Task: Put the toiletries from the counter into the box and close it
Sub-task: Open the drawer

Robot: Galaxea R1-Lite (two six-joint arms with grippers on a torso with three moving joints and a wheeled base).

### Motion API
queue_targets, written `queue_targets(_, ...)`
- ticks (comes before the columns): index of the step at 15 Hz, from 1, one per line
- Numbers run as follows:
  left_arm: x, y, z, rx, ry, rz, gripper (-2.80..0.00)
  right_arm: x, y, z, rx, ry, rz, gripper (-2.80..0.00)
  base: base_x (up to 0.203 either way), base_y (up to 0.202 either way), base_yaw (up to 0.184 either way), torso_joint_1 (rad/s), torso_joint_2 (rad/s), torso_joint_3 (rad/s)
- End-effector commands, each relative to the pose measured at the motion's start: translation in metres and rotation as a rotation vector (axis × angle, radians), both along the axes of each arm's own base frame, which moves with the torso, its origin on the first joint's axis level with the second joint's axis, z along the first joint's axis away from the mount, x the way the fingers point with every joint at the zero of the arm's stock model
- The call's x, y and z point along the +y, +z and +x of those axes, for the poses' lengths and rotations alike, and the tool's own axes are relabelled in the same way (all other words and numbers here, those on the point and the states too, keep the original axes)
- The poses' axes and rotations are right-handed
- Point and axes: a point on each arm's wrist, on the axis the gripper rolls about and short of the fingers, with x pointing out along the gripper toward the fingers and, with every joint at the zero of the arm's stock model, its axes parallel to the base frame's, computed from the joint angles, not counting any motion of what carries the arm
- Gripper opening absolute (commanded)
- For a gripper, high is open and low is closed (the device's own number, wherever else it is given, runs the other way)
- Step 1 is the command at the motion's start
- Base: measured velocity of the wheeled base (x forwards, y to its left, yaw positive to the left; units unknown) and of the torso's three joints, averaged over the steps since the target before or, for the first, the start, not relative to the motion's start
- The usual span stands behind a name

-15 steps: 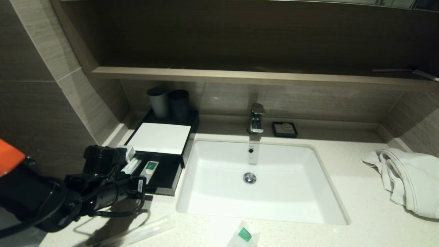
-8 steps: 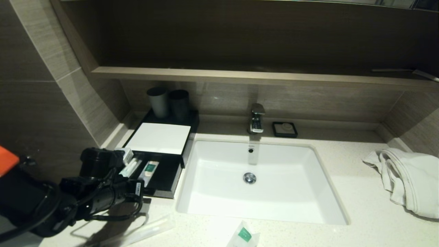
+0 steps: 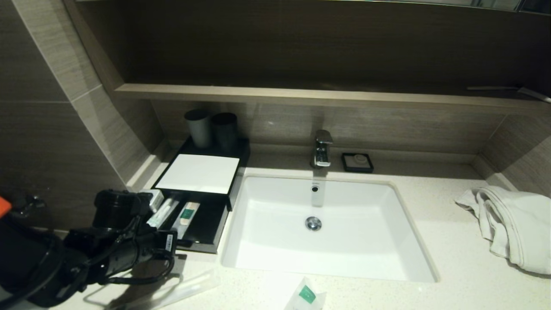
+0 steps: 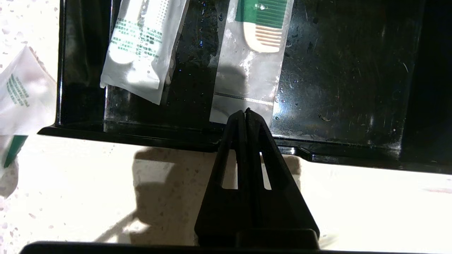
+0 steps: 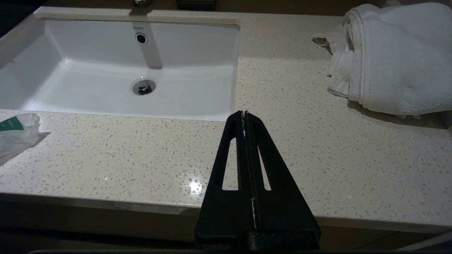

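Observation:
The box (image 3: 197, 173) is black with a white top, and its drawer (image 3: 205, 232) is pulled out. A white packet (image 4: 139, 46) and a clear comb packet (image 4: 256, 53) lie in the drawer. My left gripper (image 4: 246, 111) is shut and empty, with its tips at the drawer's front wall; it also shows in the head view (image 3: 178, 244). Another packet (image 4: 19, 91) lies on the counter beside the drawer. A long toothbrush pack (image 3: 183, 289) and a green-marked sachet (image 3: 306, 295) lie on the counter (image 3: 452, 241) in front of the sink. My right gripper (image 5: 244, 113) is shut and empty above the counter's front edge.
The white sink (image 3: 327, 228) lies right of the box, with the faucet (image 3: 322, 148) behind it. Two dark cups (image 3: 212, 127) stand on the box's back. A black soap dish (image 3: 357, 162) sits by the faucet. A white towel (image 3: 512, 228) lies at the far right.
My left arm has drawn back toward the counter's front. The drawer's front edge has come out a little further with it.

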Motion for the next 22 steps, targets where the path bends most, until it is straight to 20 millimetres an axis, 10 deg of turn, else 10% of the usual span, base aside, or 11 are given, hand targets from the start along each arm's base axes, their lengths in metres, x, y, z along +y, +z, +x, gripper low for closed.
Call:
queue_targets(1, 0.0, 0.002, -0.002, -0.008, -0.002, -0.002, -2.8, 0.0, 0.0, 0.0, 0.0, 0.0, 0.0, -2.8, 0.0, 0.0, 0.0, 0.0, 0.0, 0.0)
queue_targets(14, 0.002, 0.032, -0.011, -0.114, 0.002, -0.027, -2.8, 0.0, 0.0, 0.0, 0.0, 0.0, 0.0, -2.8, 0.0, 0.0, 0.0, 0.0, 0.0, 0.0)
queue_targets(22, 0.018, 0.084, -0.057, -0.024, 0.003, 0.025, -2.8, 0.0, 0.0, 0.0, 0.0, 0.0, 0.0, -2.8, 0.0, 0.0, 0.0, 0.0, 0.0, 0.0)
